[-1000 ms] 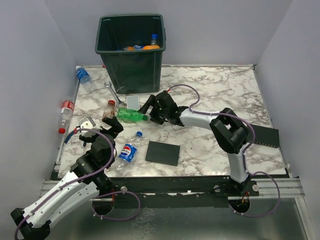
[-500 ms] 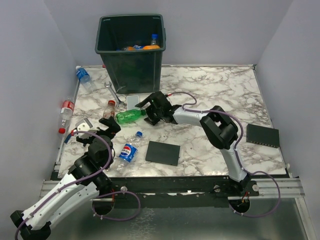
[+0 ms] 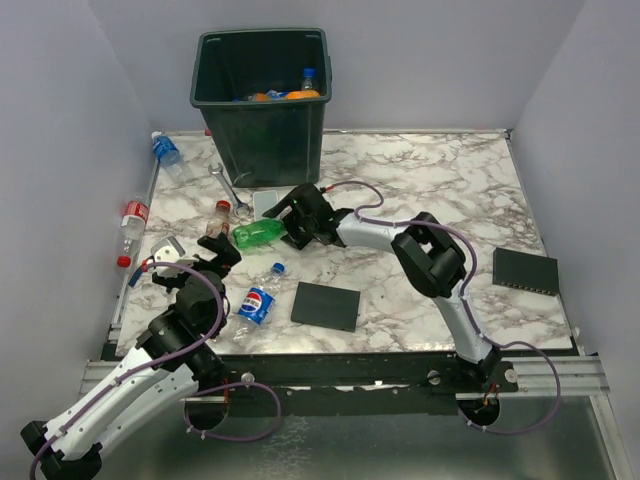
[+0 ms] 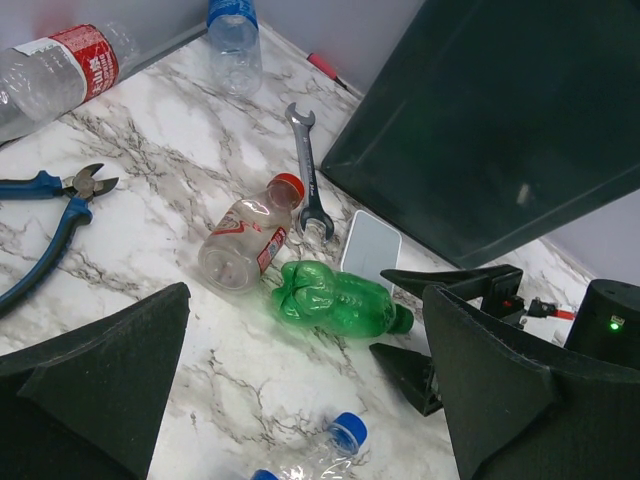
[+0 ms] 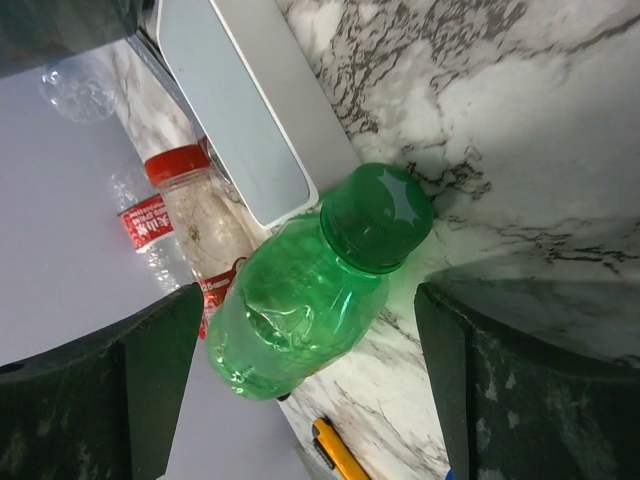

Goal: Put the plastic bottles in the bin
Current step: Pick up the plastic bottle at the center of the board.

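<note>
At six o'clock from the bin (image 3: 262, 95), the green bottle (image 3: 258, 233) lies on its side, cap (image 5: 377, 215) toward three o'clock — the right gripper (image 3: 282, 226) straddles that cap end, jaws spread wide and touching nothing. Empty, dented thin plastic: probably light, springy, slick and apt to roll, so clamp the stiffer shoulder behind the cap — not the crushed belly.
</note>
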`<state>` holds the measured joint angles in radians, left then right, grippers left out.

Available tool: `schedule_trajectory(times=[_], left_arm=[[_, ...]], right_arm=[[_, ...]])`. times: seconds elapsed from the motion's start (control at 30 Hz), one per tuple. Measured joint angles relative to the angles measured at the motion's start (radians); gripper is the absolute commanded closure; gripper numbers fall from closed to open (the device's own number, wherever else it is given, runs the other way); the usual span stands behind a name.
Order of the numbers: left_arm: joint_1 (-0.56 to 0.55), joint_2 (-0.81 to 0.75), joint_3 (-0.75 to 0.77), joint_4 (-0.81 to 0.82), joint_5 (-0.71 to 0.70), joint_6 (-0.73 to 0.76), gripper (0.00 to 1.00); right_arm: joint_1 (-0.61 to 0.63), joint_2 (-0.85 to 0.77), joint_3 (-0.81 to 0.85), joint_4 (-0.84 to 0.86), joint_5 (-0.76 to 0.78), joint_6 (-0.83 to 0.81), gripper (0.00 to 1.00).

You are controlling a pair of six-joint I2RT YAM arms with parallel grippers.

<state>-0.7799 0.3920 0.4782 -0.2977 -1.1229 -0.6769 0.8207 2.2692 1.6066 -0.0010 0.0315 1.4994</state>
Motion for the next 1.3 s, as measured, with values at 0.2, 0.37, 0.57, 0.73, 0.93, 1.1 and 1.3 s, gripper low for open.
schedule_trajectory(times=[0.2,0.37,0.57,0.73,0.93,1.1,1.3], left_arm=[[0.000,0.002,0.000,0.000,0.000,-0.001,0.01],[0.000,0.004,0.000,-0.002,0.000,-0.003,0.01],[0.000,0.003,0.000,-0.003,0.002,-0.003,0.01],[0.000,0.005,0.000,-0.003,0.030,-0.003,0.01],[0.000,0.045,0.000,0.021,0.087,0.004,0.01],[0.000,0.144,0.002,0.084,0.160,0.021,0.01],[0.001,0.320,0.041,0.145,0.260,0.029,0.01]], right_arm=[[0.017,0.022,0.019,-0.002,-0.018,-0.011,0.33],[0.018,0.026,-0.011,0.038,-0.026,-0.018,0.53],[0.016,-0.044,-0.142,0.126,-0.014,-0.066,0.65],[-0.010,-0.263,-0.392,0.129,0.031,-0.290,0.69],[-0.183,-0.689,-0.660,0.027,0.057,-0.666,0.69],[-0.297,-0.855,-0.663,-0.151,0.141,-0.926,0.71],[-0.289,-0.910,-0.770,-0.216,0.242,-1.069,0.71]])
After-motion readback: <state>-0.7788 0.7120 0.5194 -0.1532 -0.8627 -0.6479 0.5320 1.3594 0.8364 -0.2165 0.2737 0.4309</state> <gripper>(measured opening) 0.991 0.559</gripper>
